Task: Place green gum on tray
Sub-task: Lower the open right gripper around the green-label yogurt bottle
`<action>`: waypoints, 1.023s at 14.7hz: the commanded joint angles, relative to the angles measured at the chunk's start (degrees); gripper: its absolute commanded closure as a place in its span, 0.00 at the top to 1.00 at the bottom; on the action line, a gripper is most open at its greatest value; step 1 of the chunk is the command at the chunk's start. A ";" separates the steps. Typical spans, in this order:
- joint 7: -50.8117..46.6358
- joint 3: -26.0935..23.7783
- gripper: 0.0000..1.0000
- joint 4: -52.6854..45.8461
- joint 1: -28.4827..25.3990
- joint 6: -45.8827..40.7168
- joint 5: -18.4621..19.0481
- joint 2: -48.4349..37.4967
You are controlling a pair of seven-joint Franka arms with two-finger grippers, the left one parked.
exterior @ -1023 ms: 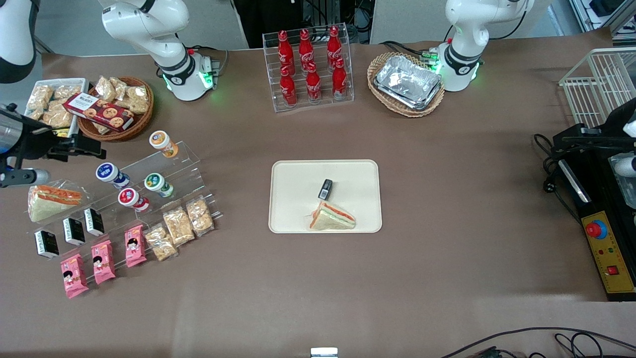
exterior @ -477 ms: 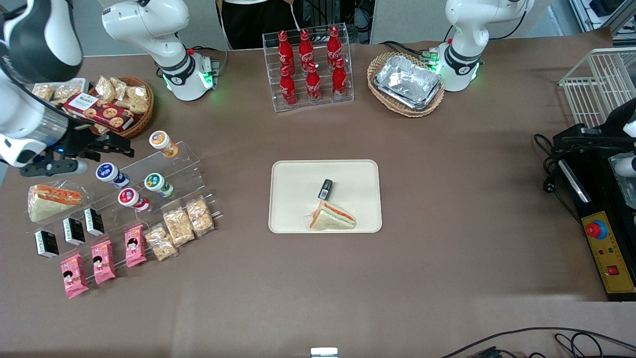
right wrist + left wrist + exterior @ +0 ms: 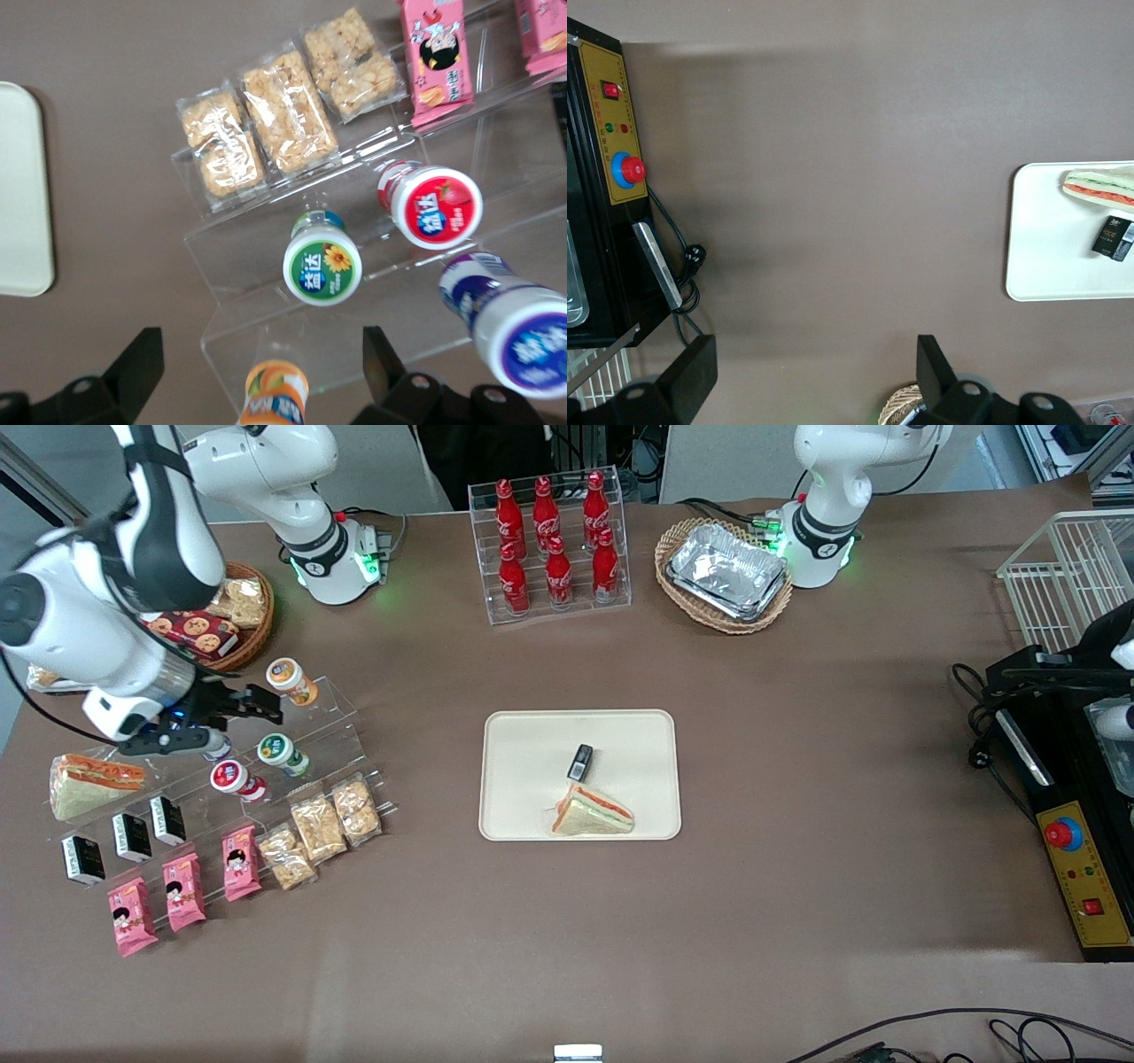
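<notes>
Crowding is threatening me: my end effector (image 3: 252,701), fingers spread and empty, is hovering above the green gum (image 3: 282,753) on the clear rack (image 3: 332,722), risking nudging the red-lidded bottle (image 3: 235,779) beside it.

The brown table (image 3: 797,735) carries the tray (image 3: 523,779) and acrylic snack racks (image 3: 328,731).

Gripper (image 3: 263,702) above rack (image 3: 292,731); green gum (image 3: 282,752) on rack; tray (image 3: 532,815) well apart.
</notes>
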State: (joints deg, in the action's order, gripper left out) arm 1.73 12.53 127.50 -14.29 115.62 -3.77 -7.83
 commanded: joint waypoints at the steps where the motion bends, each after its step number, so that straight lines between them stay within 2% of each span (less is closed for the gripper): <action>1: -1.64 -0.84 1.00 4.33 -0.21 5.67 0.96 0.44; 5: -1.64 -0.84 1.00 4.25 -0.04 8.65 1.05 3.87; 8: -1.64 -0.84 1.00 4.25 0.40 10.24 3.15 5.37; 15: -1.64 -0.58 1.00 4.68 0.58 12.35 3.24 7.57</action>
State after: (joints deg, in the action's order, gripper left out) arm 1.18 11.94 131.71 -14.06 125.80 -1.68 -1.29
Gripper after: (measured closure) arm 0.000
